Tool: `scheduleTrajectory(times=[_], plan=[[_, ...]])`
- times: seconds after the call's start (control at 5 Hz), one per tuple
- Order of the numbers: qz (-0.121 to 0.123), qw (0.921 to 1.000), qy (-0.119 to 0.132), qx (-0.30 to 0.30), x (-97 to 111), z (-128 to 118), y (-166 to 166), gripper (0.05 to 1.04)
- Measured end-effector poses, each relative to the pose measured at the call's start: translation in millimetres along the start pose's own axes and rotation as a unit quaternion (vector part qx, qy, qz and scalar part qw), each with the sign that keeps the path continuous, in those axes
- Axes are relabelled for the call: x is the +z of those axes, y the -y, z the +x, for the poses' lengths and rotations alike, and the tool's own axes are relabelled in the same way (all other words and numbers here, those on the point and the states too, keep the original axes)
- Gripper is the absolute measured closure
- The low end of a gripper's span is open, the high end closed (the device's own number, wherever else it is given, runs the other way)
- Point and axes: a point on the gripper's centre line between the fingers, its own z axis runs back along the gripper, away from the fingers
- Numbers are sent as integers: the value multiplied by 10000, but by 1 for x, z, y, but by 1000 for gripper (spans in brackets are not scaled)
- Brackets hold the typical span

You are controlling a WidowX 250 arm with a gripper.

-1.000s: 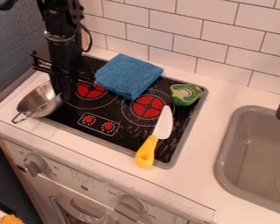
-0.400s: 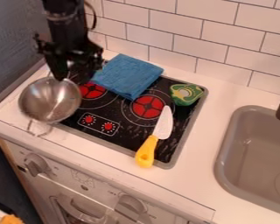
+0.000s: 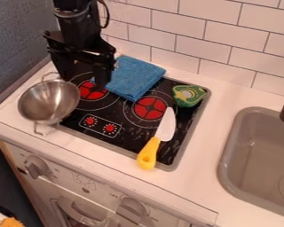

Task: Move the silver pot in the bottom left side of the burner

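The two-handled, shiny silver pot (image 3: 48, 103) is sitting over the stovetop's (image 3: 132, 138) left edge; the gripper (image 3: 83, 80) is hanging open.

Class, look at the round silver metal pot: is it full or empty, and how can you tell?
Empty. The silver pot shows its bare, shiny inside through the open top, with nothing in it.

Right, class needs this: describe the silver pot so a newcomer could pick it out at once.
Find the black cooktop set in the white counter. At its left edge, on the side away from the sink, sits a round, open, shiny metal pot. Unlike the soft blue cloth and the yellow-handled knife, it is a hollow bowl shape with two wire loop handles.
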Motion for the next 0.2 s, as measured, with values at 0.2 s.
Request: scheduleTrajectory(times=[0.2], plan=[[82, 9999, 26, -126, 4, 0, 3, 83]])
